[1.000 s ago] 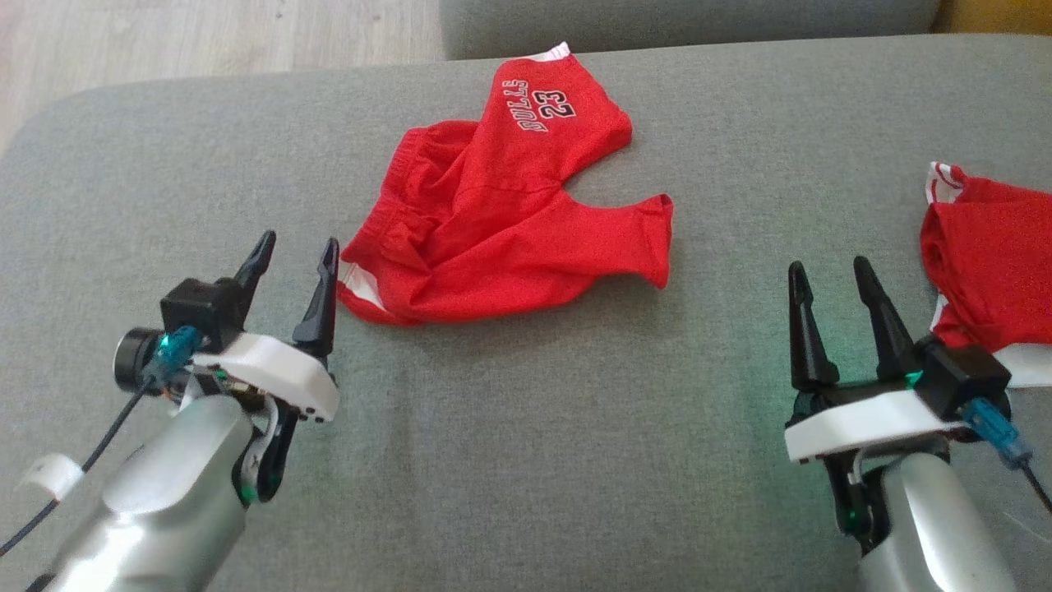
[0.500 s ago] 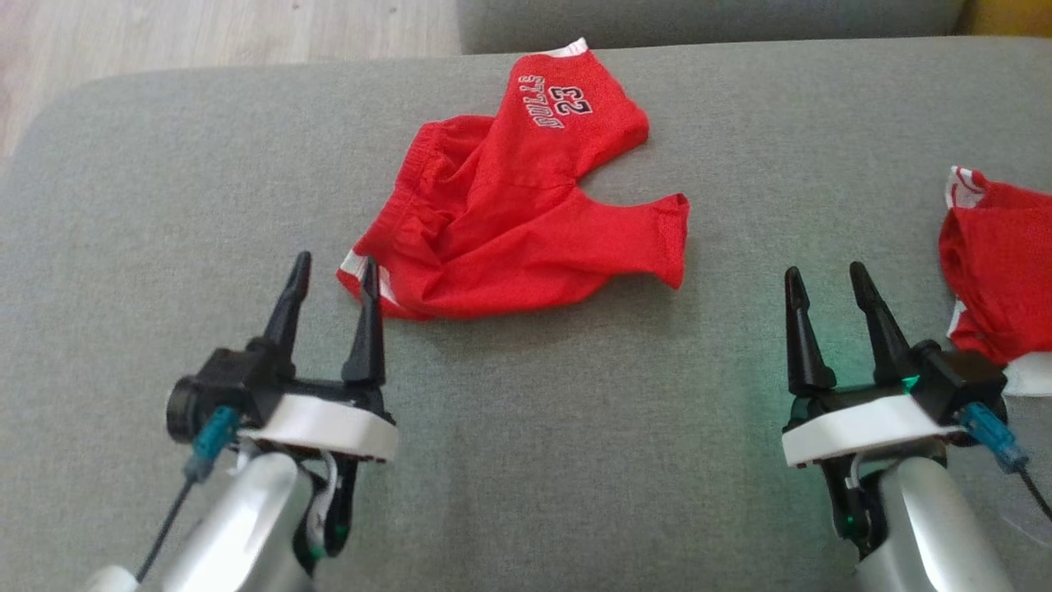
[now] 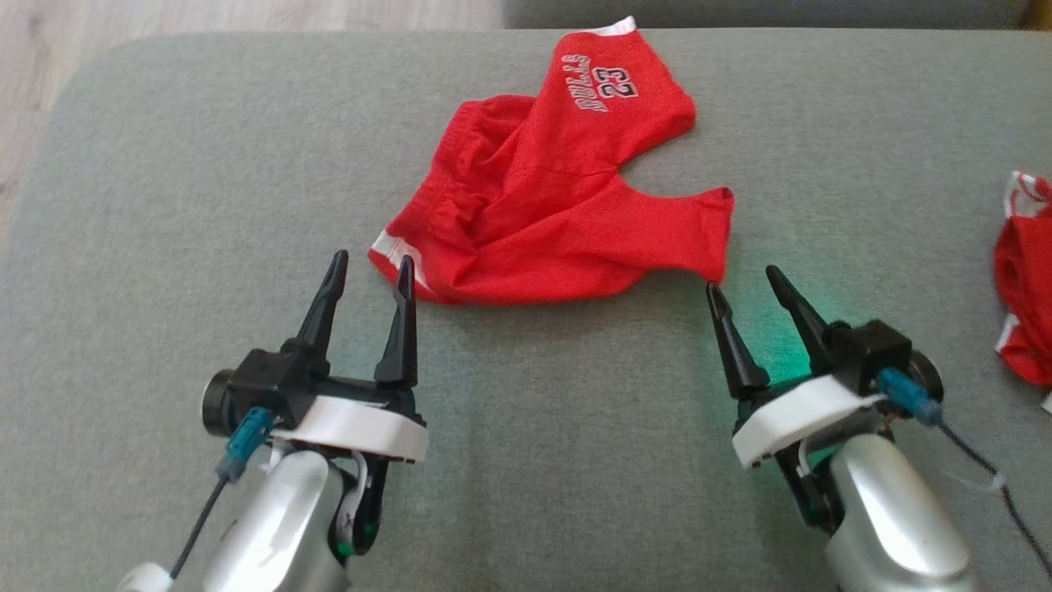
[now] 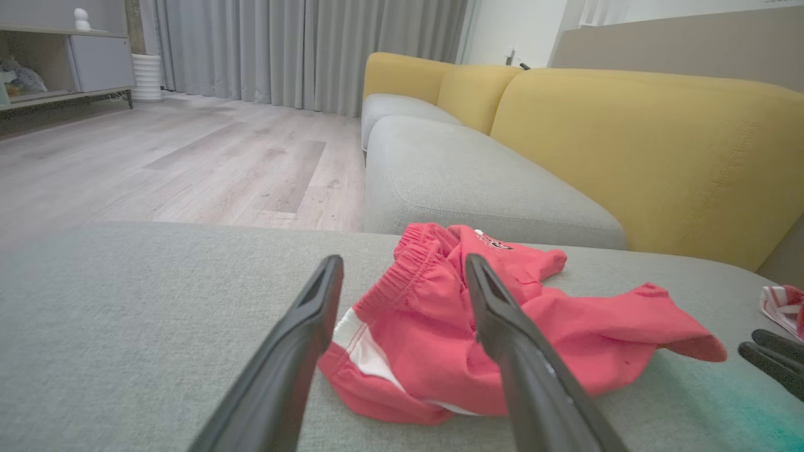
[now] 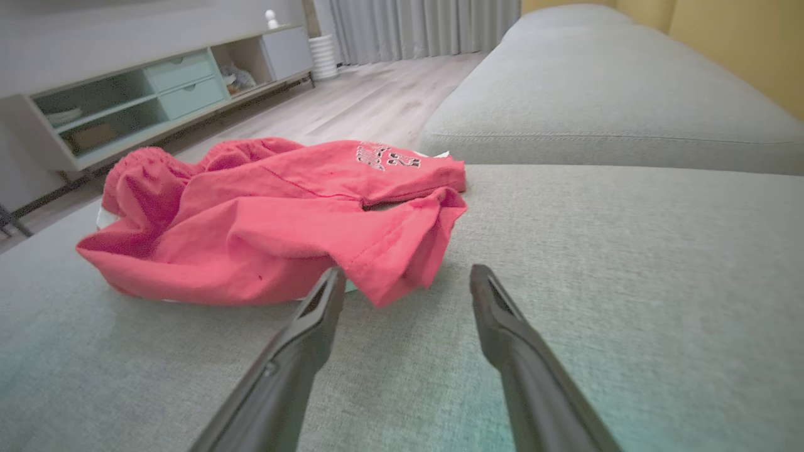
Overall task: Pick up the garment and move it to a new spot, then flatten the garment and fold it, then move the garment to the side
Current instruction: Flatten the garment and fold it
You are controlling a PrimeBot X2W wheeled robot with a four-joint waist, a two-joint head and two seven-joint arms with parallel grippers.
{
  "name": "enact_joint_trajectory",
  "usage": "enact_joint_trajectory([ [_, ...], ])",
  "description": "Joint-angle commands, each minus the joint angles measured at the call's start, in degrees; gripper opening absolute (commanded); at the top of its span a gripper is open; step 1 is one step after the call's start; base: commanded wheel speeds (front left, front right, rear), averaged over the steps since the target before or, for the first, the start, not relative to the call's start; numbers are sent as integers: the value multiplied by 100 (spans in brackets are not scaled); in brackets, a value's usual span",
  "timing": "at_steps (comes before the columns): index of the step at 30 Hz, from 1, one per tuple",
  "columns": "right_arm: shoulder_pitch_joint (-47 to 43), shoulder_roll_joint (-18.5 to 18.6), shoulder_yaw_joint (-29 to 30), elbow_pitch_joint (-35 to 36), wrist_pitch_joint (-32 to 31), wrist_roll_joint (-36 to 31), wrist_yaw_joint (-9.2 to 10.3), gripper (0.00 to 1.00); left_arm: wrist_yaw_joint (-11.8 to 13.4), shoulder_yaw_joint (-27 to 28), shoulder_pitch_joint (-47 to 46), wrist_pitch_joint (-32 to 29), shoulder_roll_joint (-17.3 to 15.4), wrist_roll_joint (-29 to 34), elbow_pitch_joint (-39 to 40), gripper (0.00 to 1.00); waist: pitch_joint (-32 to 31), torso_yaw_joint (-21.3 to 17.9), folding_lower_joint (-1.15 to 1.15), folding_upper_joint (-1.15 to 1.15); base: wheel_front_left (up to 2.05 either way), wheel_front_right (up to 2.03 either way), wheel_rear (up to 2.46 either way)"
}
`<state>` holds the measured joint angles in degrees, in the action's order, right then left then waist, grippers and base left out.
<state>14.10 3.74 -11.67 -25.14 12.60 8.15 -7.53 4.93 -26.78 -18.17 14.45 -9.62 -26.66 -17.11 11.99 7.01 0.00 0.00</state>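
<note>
The garment (image 3: 559, 205) lay on the sofa cushion (image 3: 205, 164), just ahead of the left gripper (image 3: 371, 261) and the right gripper (image 3: 744, 278); a second garment (image 3: 1023, 321) lay off to the right gripper's right.

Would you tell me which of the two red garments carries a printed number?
The red shorts mid-cushion, marked 23; the other red garment, at the head view's right edge, shows only white trim.
</note>
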Motion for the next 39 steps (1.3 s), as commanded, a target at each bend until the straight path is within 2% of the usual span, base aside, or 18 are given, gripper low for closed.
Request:
enact_joint_trajectory([
  [1,270,111,-204,35,-47,77,4,100,-45,275,-103,54,0,79,98,100,47,76,0,0,0,0,0],
  [9,827,422,-672,-531,-74,375,4,100,-307,554,-93,54,297,343,-112,100,152,282,0,0,0,0,0],
  [23,1195,482,-1072,-974,50,617,4,100,-560,875,-111,54,511,666,-242,100,258,334,0,0,0,0,0],
  [24,1224,480,-1098,-1011,56,636,4,95,-572,890,-115,54,521,683,-252,100,265,331,0,0,0,0,0],
  [25,1254,475,-1132,-1044,63,660,4,67,-584,904,-120,54,530,700,-259,100,271,328,0,0,0,0,0],
  [26,1285,471,-1167,-1064,76,684,4,30,-595,917,-123,54,539,716,-266,100,274,324,0,0,0,0,0],
  [27,1318,468,-1194,-1078,91,705,4,1,-605,930,-124,54,548,732,-273,100,276,319,0,0,0,0,0],
  [39,1258,624,-1047,-694,226,685,4,0,-697,1112,-43,55,605,833,-388,100,7,98,0,0,0,0,0],
])
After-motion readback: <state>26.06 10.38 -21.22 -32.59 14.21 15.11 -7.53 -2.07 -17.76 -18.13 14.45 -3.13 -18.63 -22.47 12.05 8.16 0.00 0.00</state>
